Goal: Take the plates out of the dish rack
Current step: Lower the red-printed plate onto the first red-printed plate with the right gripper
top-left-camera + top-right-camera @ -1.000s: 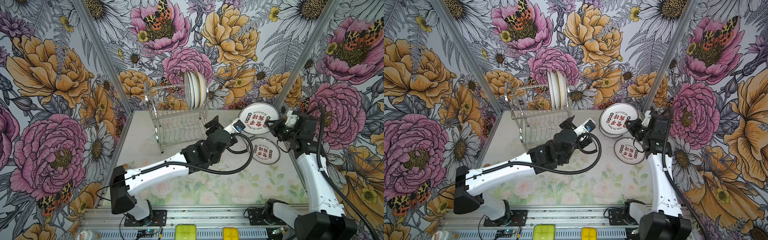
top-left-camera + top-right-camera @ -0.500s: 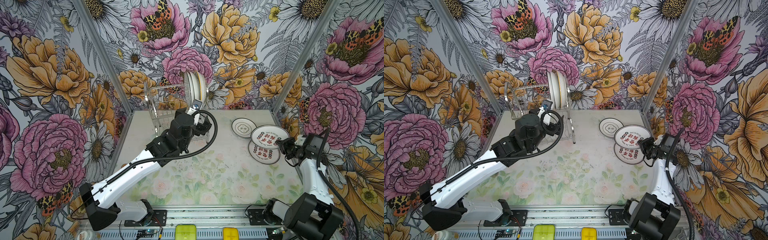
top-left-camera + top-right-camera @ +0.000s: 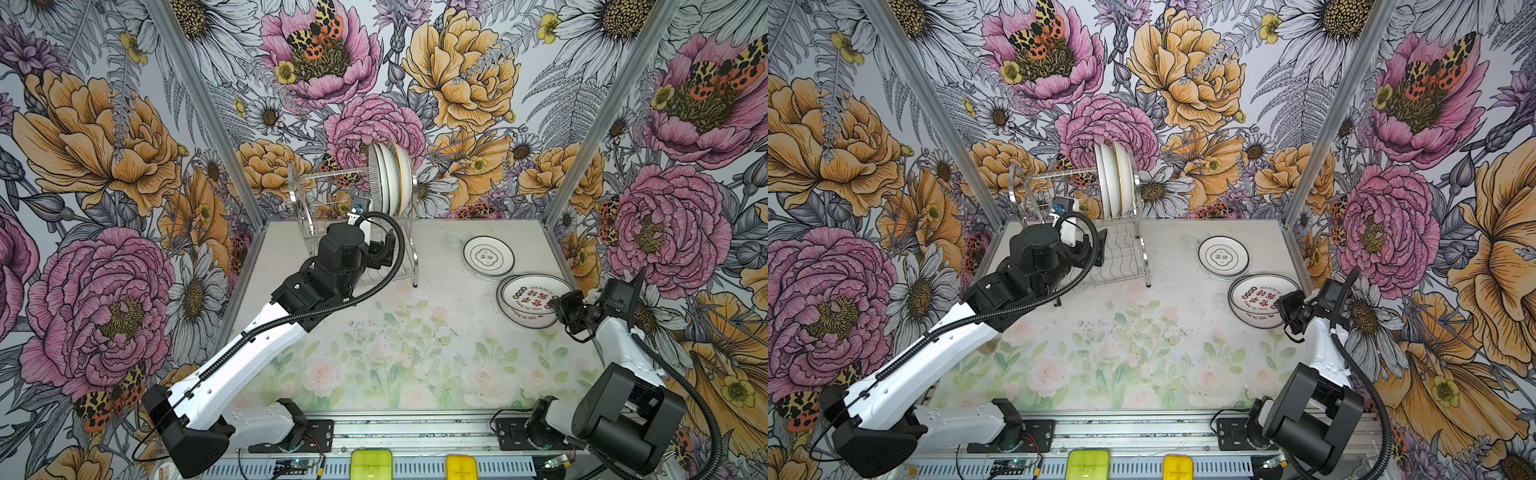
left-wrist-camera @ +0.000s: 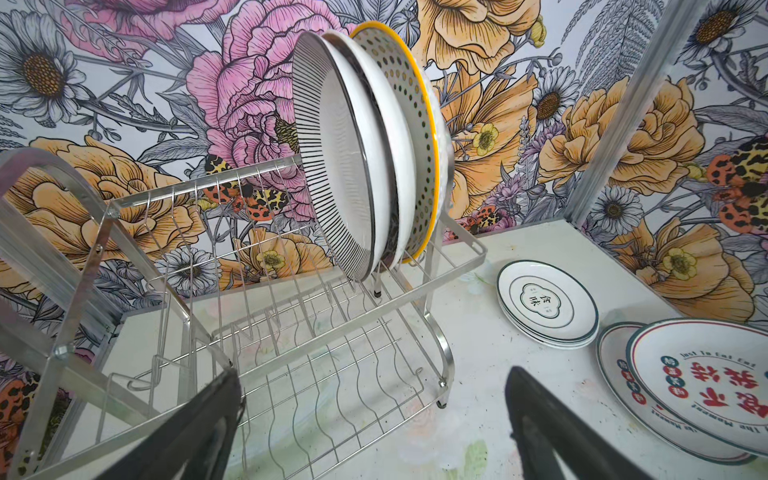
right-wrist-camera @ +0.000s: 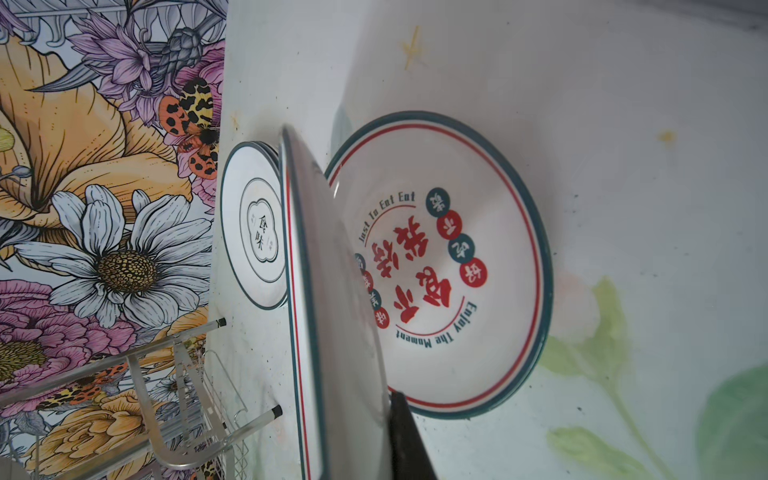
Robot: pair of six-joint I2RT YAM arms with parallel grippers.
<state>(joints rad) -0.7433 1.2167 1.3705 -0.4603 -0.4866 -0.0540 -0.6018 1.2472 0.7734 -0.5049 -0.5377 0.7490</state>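
The rack (image 4: 291, 316) sits at the back-left edge of the table (image 3: 415, 332), the left gripper (image 4: 374, 376) spread before it, swung back from the open middle. Three or four plates (image 4: 340, 166) stand at the rack's right end. About three small plates (image 3: 488, 257) stack near the back-right corner, and at the right edge the right gripper (image 3: 557, 306) pinches a red plate (image 3: 534, 297) tilted over a flat plate (image 4: 611, 365).

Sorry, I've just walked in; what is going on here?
A dish rack is being unloaded. The right gripper is shut on the rim of a red-lettered plate, tilted over a matching plate on the table, beside a stack of small plates. The left gripper, open, faces several plates standing in the rack's upper tier.
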